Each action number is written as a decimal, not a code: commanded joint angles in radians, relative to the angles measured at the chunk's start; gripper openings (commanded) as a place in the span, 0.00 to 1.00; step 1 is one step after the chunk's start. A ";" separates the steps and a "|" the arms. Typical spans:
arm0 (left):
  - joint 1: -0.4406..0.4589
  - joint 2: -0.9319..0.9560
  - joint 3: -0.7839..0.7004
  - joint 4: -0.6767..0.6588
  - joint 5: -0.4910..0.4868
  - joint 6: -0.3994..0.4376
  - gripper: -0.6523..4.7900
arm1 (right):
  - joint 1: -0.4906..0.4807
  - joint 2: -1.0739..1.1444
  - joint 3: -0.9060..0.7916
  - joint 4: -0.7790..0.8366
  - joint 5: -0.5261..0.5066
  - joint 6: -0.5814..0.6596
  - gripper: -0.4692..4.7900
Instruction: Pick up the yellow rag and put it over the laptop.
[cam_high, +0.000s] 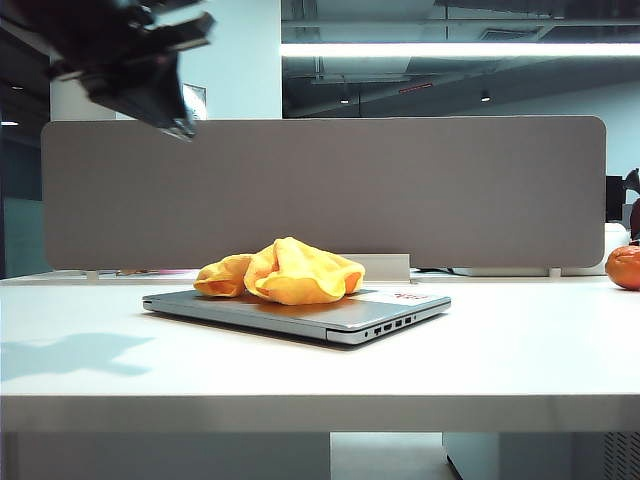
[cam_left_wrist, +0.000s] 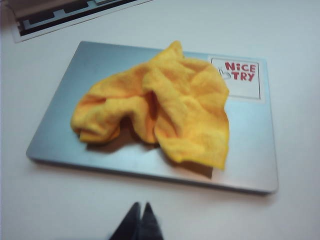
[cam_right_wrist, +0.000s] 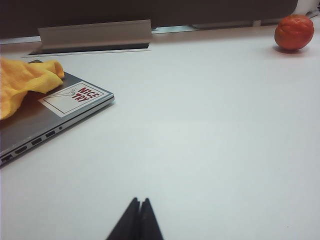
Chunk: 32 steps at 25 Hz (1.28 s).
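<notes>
The yellow rag (cam_left_wrist: 157, 107) is seen crumpled on the closed laptop (cam_left_wrist: 250, 145), beside its "NICE TRY" sticker (cam_left_wrist: 240, 77). The left hand (cam_left_wrist: 137, 222) is held above the bench (cam_high: 520, 350), fingers together, empty. The right hand (cam_right_wrist: 136, 220) is likewise pressed together, low over the bench; an orange fruit (cam_right_wrist: 294, 32) is noted well apart.

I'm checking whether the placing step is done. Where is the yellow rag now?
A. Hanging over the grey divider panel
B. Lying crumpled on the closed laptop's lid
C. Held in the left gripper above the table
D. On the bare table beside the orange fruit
B: the yellow rag lies bunched on the lid of the closed laptop, while the left gripper is shut, empty and clear of it.
</notes>
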 joint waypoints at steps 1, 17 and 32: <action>0.000 -0.098 -0.091 0.056 -0.019 -0.019 0.11 | 0.000 -0.002 -0.005 0.011 0.004 -0.002 0.08; 0.000 -0.585 -0.444 0.060 -0.019 -0.146 0.11 | 0.000 -0.002 -0.005 0.011 0.003 -0.002 0.08; 0.003 -0.599 -0.451 0.040 -0.080 -0.029 0.11 | 0.000 -0.002 -0.005 0.011 0.002 -0.002 0.08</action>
